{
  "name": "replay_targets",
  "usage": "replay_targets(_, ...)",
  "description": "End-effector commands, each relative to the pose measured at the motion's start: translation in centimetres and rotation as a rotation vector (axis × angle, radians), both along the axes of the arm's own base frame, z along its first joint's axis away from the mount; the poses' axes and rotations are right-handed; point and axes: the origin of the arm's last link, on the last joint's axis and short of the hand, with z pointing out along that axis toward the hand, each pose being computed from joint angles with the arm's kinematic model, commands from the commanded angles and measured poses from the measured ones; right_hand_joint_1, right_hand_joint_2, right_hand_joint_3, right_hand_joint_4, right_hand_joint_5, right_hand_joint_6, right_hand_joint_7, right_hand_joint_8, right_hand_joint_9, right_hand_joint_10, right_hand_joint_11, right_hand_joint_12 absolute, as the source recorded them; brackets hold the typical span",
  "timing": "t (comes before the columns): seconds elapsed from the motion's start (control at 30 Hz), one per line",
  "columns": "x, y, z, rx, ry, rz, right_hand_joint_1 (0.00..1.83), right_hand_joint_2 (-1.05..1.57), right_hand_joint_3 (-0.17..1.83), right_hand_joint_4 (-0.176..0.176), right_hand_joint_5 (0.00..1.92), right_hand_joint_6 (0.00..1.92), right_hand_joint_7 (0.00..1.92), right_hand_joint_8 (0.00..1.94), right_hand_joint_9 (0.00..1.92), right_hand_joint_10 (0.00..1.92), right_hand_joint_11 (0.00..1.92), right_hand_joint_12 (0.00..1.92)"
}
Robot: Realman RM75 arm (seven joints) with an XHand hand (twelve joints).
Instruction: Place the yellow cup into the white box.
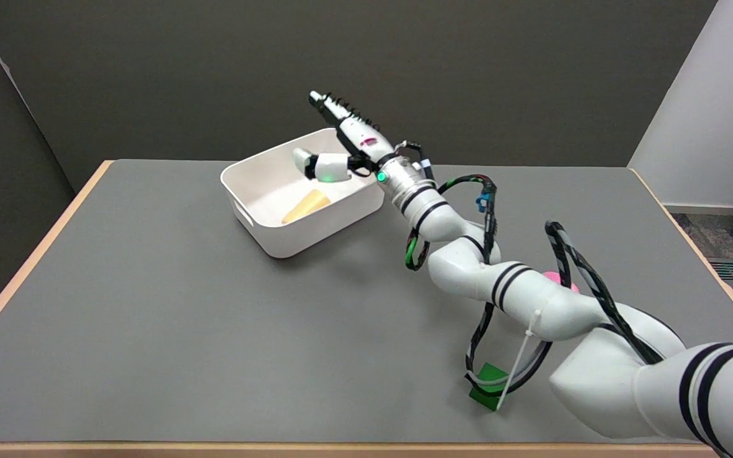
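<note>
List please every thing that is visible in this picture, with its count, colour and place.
box: one, white, on the table's far middle, left of the hand.
cup: one, yellow, lying on its side inside the box.
block: one, green, near the table's front edge, partly behind the cables.
pink thing: one, mostly hidden behind the arm; cannot tell what it is.
table: one, grey top with a light wooden edge.
cables: several, black, with green and blue parts, along the arm.
arm: one, white with black bands, from the lower right.
hand: one, black and white, above the box's right rim, fingers apart, holding nothing.
</note>
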Motion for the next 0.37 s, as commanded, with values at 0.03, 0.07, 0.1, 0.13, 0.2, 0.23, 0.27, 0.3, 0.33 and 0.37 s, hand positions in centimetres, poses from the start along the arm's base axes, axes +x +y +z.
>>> replay_targets(0.03,2.8,11.2,11.4,-0.203,-0.477,0.465,0.39,0.61,0.96,0.039,0.05,0.28,0.08,0.23,0.02,0.28,0.00,0.51)
replay_targets(0.07,2.5,12.1,12.3,-0.232,-0.514,0.484,0.39,0.62,0.97,0.040,0.06,0.33,0.11,0.27,0.02,0.39,0.00,0.61)
replay_targets(0.1,2.2,13.4,14.0,-0.274,-0.571,0.521,0.39,0.63,0.98,0.040,0.07,0.36,0.13,0.29,0.03,0.46,0.00,0.68)
replay_targets(0.13,1.6,14.8,15.6,-0.305,-0.623,0.543,0.40,0.63,0.98,0.039,0.08,0.36,0.14,0.29,0.03,0.48,0.00,0.70)
replay_targets(0.2,0.6,16.8,17.6,-0.324,-0.682,0.565,0.40,0.63,0.99,0.039,0.08,0.36,0.13,0.29,0.02,0.49,0.00,0.72)
replay_targets(0.23,0.2,17.7,18.6,-0.317,-0.720,0.568,0.39,0.64,0.98,0.038,0.07,0.36,0.13,0.28,0.02,0.49,0.00,0.71)
replay_targets(0.27,0.0,18.1,19.0,-0.312,-0.738,0.571,0.38,0.67,0.92,0.030,0.06,0.33,0.10,0.26,0.01,0.45,0.00,0.66)
replay_targets(0.3,-0.2,18.9,19.7,-0.301,-0.766,0.577,0.36,0.71,0.84,0.021,0.04,0.30,0.07,0.24,0.00,0.40,0.00,0.60)
replay_targets(0.33,-0.3,19.4,20.2,-0.299,-0.776,0.580,0.35,0.72,0.83,0.018,0.03,0.29,0.05,0.23,0.00,0.37,0.00,0.56)
replay_targets(0.37,-0.4,20.0,20.9,-0.301,-0.788,0.584,0.35,0.72,0.83,0.017,0.02,0.29,0.04,0.23,0.00,0.35,0.00,0.54)
